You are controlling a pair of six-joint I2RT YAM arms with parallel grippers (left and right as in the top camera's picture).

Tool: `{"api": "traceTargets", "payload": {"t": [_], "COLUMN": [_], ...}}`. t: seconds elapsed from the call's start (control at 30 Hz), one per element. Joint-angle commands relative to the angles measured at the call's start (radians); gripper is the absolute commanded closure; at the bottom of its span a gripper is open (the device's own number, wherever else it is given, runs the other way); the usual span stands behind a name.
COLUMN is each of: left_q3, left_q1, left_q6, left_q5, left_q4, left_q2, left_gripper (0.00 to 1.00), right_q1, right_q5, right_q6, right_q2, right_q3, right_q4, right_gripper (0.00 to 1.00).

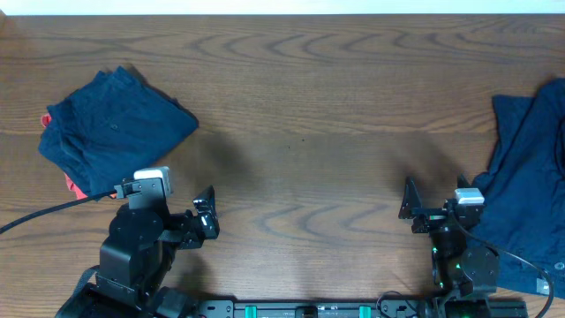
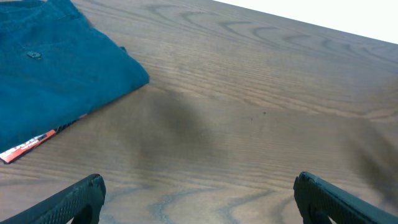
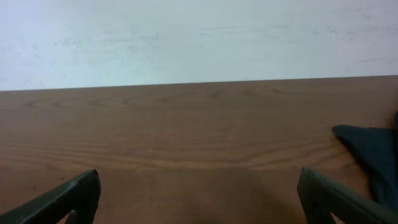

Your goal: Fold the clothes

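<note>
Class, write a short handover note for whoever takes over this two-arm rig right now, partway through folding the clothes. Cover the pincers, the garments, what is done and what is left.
Left pincer: open, empty, high over the bare table.
Right pincer: open, empty, tips apart from the cloth beside it.
Things: one navy garment lies at the far left in a compact shape and looks folded, with a red item showing from under it. The second navy garment lies spread and wrinkled at the right edge, partly out of view.
Done: the left garment, apparently.
Left: fold the right one. The right arm is nearest to it.
</note>
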State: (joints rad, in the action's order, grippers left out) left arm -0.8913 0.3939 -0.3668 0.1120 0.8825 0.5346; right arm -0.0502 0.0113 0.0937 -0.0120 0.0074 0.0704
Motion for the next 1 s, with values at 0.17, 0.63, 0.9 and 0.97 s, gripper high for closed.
{"api": "traceTargets", "payload": {"t": [0.17,0.63,0.9,0.97], "left_q3": [0.004,0.316,0.713,0.774], "left_q1": [0.003,-0.242,-0.327,-0.335], "left_q6": [-0.005,0.235,0.270,0.291], "left_q5": [0.009,-0.126,-0.217,-0.229], "left_q4": [-0.002,-0.123,-0.549,-0.637], "left_q2": [-0.001,-0.160,-0.431,-0.468], "left_gripper": [0.02,0.02,0.02,0.02], "right_q1": [-0.003,-0.003,-0.003,-0.003], "right_q5": [-0.008,-0.007,-0.008,-0.007], "right_q6": [-0.017,-0.017,-0.017,-0.017], "right_q2": [0.007,0.007,0.007,0.007], "right_q3": [-0.002,-0.002,-0.002,-0.002], "right_q4": [0.004,0.004,0.004,0.004], "right_gripper": [0.01,0.01,0.01,0.01]}}
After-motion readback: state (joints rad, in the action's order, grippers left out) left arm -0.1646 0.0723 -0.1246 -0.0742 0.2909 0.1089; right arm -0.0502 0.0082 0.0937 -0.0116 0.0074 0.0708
